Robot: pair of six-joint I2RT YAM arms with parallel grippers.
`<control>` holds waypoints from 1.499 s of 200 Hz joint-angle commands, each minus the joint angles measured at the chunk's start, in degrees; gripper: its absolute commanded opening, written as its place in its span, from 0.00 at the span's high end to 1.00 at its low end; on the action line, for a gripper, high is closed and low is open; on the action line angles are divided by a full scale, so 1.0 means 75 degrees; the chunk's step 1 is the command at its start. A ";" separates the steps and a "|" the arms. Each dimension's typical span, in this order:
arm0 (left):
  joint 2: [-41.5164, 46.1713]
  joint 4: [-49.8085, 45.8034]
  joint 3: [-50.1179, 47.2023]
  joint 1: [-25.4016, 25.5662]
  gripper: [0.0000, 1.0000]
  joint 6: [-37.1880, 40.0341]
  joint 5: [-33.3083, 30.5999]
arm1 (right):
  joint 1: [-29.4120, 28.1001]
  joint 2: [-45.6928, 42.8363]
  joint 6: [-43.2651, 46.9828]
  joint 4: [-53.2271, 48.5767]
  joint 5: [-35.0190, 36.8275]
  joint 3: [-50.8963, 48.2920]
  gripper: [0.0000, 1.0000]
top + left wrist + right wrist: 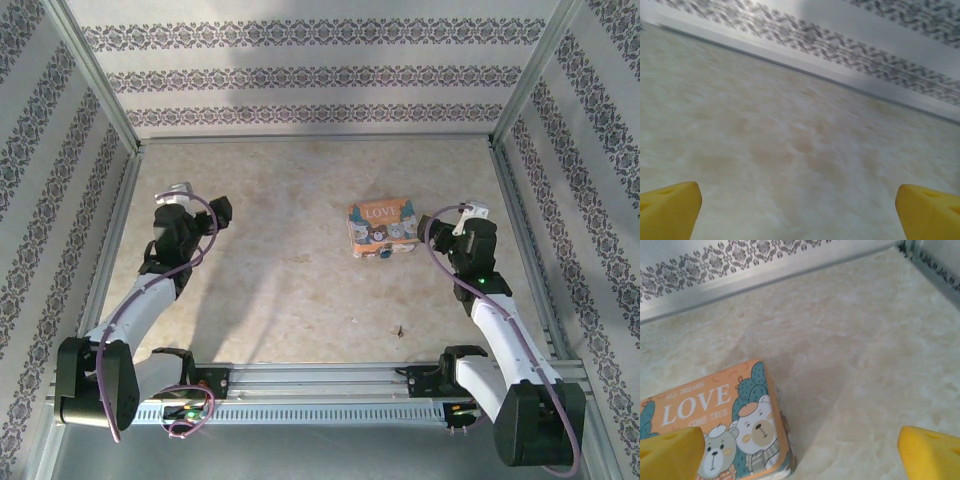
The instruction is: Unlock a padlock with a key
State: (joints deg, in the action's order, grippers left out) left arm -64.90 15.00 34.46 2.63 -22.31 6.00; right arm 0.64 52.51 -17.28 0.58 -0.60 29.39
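The padlock [383,253] is a tiny silvery piece with a teal-blue part, lying against the near edge of the orange "LOVE" box [382,226]. The key [399,328], a tiny dark piece, lies alone on the table nearer the arms. My right gripper [437,218] hovers just right of the box. In the right wrist view it [800,455] is open, with yellow fingertips [670,452] wide apart and the box [715,425] at the lower left. My left gripper [205,203] is far left. It [799,212] is open over bare table, holding nothing.
Patterned walls with metal frame rails [110,215] enclose the marbled beige table [290,280] on three sides. The arms' bases sit on a metal rail [320,390] at the near edge. Purple cables [185,415] loop along both arms.
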 commanded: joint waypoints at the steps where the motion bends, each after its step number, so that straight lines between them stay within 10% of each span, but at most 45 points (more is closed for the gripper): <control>1: -0.0106 -0.1142 0.0373 0.0282 0.01 -0.0639 0.1451 | 0.0088 0.0020 -0.0572 -0.1565 -0.0694 0.0476 0.02; 118: -0.2943 -0.0109 0.1913 0.3428 0.01 -0.2119 0.1788 | 0.0195 0.2020 -0.0814 -0.1972 -0.2204 0.1477 0.02; 300: -0.5562 0.0472 0.3513 0.4383 0.01 -0.3231 0.2958 | -0.0101 0.5380 -0.0745 -0.1958 -0.3817 0.3751 0.08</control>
State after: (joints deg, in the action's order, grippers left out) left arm -106.26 15.94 58.87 34.92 -45.56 27.46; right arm 1.21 92.58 -22.63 -13.76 -25.89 56.51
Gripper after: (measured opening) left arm 0.994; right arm 0.927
